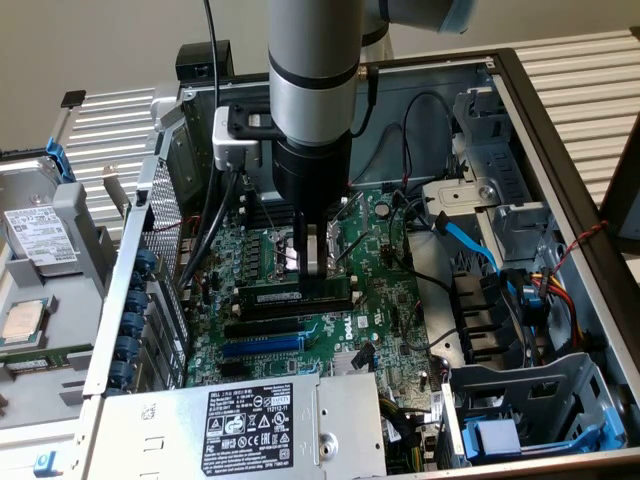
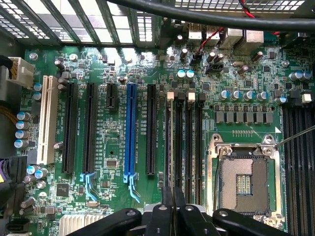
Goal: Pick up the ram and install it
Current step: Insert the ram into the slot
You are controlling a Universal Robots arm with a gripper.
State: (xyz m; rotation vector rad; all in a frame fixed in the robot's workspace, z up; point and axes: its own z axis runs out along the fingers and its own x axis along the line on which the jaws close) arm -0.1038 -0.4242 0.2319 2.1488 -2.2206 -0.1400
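- Your gripper (image 1: 310,262) has its fingers (image 2: 167,209) pinched together, apparently on the ram (image 1: 296,296), which sits in a black memory slot (image 2: 170,147).
- Keep it level and press squarely.

Ram (image 1: 296,296), directly under the end effector (image 1: 312,262): green circuit board, matt black chips. Motherboard (image 2: 162,73) beneath: matt green laminate with shiny solder points. Long slots (image 2: 90,128) beside the end effector: black plastic, slight gloss; one slot (image 2: 131,130) glossy blue plastic. Processor socket frame (image 2: 246,147) near the end effector: bright bare metal. Arm housing (image 1: 312,60) above: smooth satin grey metal.
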